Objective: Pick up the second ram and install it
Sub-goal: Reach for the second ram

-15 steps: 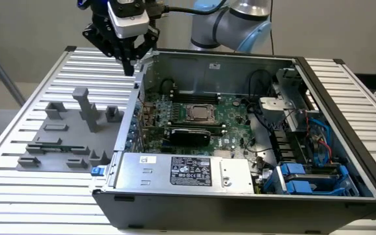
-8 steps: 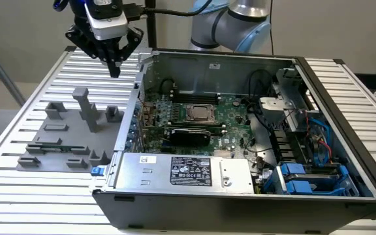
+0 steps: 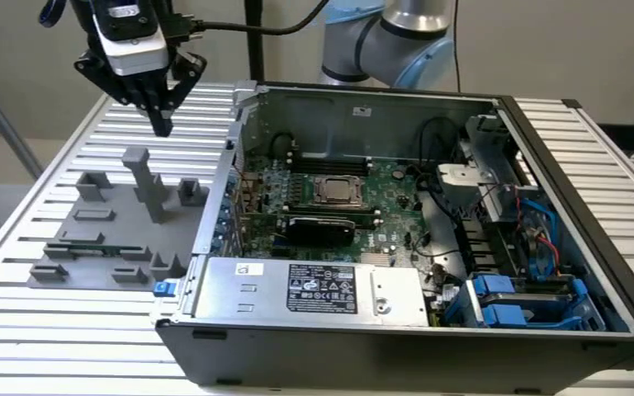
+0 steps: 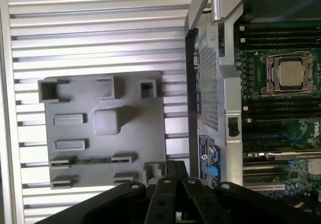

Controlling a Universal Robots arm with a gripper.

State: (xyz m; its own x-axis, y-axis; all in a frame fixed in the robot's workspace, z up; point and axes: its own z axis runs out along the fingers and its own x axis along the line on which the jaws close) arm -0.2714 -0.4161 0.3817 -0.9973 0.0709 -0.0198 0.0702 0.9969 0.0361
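Black gripper (image 3: 162,124): fingers together, empty, hovering above gray plastic holder tray (image 3: 119,221).
Long thin green second ram (image 3: 88,247): lying flat in tray, between two holder blocks, apart from gripper.
Open dark computer case (image 3: 405,334): just beside tray.

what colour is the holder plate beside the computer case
Plain gray all over. The holder plate shows best in the wrist view.
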